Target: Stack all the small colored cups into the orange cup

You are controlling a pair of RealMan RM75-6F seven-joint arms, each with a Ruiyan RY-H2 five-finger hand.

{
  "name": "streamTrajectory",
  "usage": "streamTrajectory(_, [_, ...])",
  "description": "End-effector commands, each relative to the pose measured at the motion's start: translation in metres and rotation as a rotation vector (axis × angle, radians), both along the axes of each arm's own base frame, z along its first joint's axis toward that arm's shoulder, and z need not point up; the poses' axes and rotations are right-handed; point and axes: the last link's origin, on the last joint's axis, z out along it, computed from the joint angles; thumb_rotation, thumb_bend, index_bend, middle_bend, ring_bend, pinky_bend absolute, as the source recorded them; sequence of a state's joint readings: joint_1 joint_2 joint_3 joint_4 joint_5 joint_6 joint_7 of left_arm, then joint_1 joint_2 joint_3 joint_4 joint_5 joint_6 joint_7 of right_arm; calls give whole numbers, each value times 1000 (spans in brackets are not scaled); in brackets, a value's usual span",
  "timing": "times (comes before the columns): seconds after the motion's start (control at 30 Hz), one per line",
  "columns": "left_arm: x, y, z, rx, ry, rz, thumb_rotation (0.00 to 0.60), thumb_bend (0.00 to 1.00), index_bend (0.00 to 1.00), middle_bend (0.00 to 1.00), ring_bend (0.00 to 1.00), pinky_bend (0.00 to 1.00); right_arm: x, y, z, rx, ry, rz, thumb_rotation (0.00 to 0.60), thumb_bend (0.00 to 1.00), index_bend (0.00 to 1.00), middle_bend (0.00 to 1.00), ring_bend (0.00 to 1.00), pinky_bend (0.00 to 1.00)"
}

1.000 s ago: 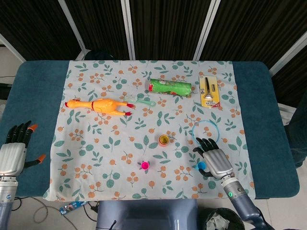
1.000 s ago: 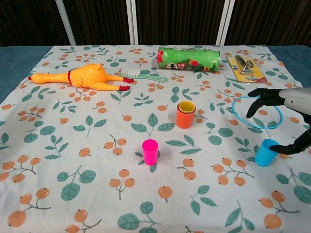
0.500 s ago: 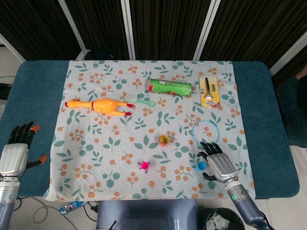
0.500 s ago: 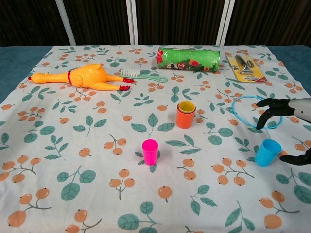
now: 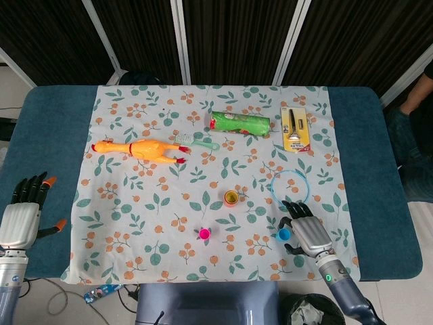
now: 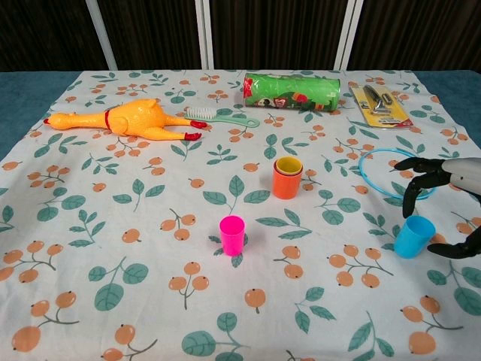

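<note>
Now the right hand (image 6: 443, 207) is hovering near the front right corner of the table (image 5: 369, 135), with its fingers spread and holding nothing. The blue cup (image 6: 413, 236) is standing upright just beside this hand, on the side toward the table middle, and it seems to sit in the gap between the fingers above and the thumb below; I cannot tell if anything is touching it. The orange cup (image 6: 287, 180) is standing near the middle of the table, with a yellow cup (image 6: 288, 165) already sitting inside it. It is lying to the left of the blue cup and a little further from the front edge, so the carry is probably going that way. The pink cup (image 6: 232, 235) is standing alone, nearer the front edge. The left hand (image 5: 21, 217) is waiting open at the front left corner, well apart from all cups, so the right hand is clearly the nearer one.
</note>
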State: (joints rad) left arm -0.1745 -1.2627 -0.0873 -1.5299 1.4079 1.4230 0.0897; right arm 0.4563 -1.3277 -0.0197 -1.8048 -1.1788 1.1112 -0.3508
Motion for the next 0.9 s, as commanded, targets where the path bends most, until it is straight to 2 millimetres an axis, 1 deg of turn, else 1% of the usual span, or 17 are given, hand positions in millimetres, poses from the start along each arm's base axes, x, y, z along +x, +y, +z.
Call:
streamTrajectory(0.03, [0, 0, 0, -1, 0, 1, 600, 124, 126, 3, 0, 0, 0, -1, -1, -5, -3, 0, 600, 344, 443, 0, 0, 21])
streamTrajectory(0.63, [0, 0, 0, 0, -4, 1, 600, 123, 132, 3, 0, 0, 4, -6, -2, -20, -15, -5, 600, 344, 489, 0, 0, 21])
streamTrajectory(0.77, [0, 0, 0, 0, -4, 1, 600, 123, 132, 2, 0, 0, 14, -12, 2, -34, -24, 27, 600, 344, 490, 0, 0, 21])
streamTrajectory(0.9, [0, 0, 1, 5, -7, 1, 600, 123, 132, 2, 0, 0, 30, -23, 11, -54, -52, 53, 600, 344, 490, 0, 0, 21])
